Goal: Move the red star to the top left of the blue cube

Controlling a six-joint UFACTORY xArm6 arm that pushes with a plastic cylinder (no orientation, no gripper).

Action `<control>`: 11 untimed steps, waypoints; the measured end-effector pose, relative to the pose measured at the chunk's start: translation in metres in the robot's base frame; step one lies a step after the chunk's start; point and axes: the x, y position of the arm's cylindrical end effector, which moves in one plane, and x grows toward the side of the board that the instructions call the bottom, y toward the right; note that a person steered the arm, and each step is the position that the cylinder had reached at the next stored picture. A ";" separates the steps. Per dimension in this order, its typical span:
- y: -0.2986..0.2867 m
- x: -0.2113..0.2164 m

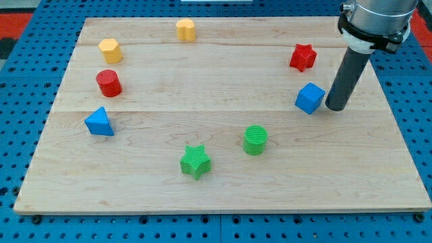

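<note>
Currently the tip (335, 106) sits just right of the blue plastic cube (310, 98) on the wooden tabletop (202, 196). The red plastic star (303, 57) lies above the cube. No claw shows.

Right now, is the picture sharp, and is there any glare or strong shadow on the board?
Camera view: sharp throughout; the wooden board has no strong glare; lighting is soft, with only faint shadows beside the blue cube and my tip.

The red star (303, 57) lies flat just above the blue cube (310, 98), slightly toward the view's left of it, not touching
</note>
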 end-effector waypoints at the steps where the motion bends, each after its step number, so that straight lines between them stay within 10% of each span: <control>1: 0.001 0.000; 6: 0.072 -0.045; 11: -0.012 -0.120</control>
